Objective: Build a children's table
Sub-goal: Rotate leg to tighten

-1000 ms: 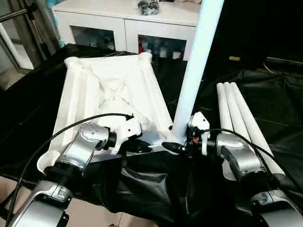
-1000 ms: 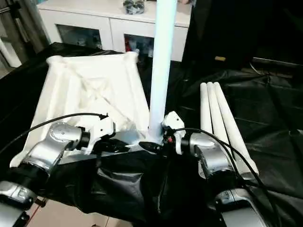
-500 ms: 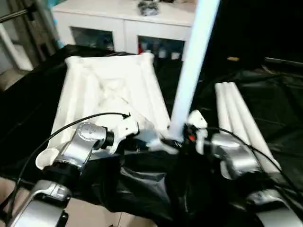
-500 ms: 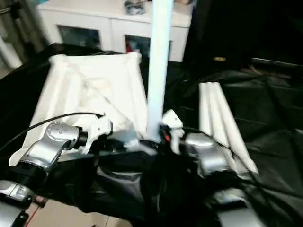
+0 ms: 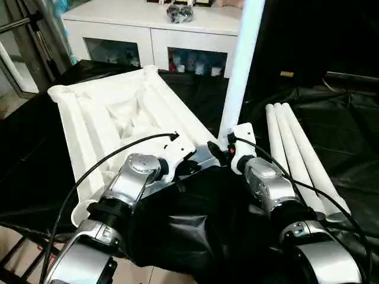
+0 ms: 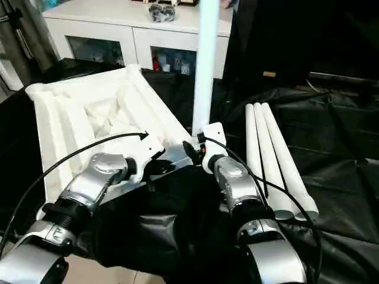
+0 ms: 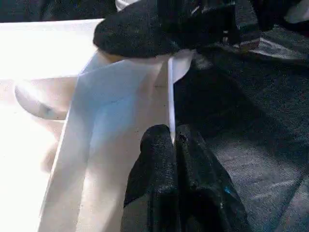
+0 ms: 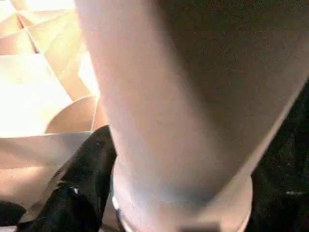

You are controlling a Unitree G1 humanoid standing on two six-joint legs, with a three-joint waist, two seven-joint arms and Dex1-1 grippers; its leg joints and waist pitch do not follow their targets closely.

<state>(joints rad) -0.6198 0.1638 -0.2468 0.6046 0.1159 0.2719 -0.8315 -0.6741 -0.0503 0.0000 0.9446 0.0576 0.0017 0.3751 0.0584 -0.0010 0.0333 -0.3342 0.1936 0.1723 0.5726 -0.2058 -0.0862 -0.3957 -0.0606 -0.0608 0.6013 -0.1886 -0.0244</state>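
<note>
The left claw [image 7: 175,145] is pressed together on the thin near rim of the top [image 5: 112,118], pinching that edge close to the near right corner. The right claw [image 5: 220,155] grips the foot of the upright leg [image 5: 240,65], one black finger [image 8: 84,179] lying against the tube just above its flared base; the leg stands in the top's near right corner socket.

Against a second ago, the top has swung: its far end now points away to the left, and the corner with the leg sits farther from the robot, still at the right claw. Both wrists have turned with it, and the leg has stayed upright and seated through the turn. My reading is that the robot is turning the top to bring another socket within reach, or twisting the leg home; which, I cannot tell.

Three more legs [image 5: 296,154] lie side by side on the black-draped tabletop [image 5: 349,136] to the right, untouched, so one leg of four is in.
</note>
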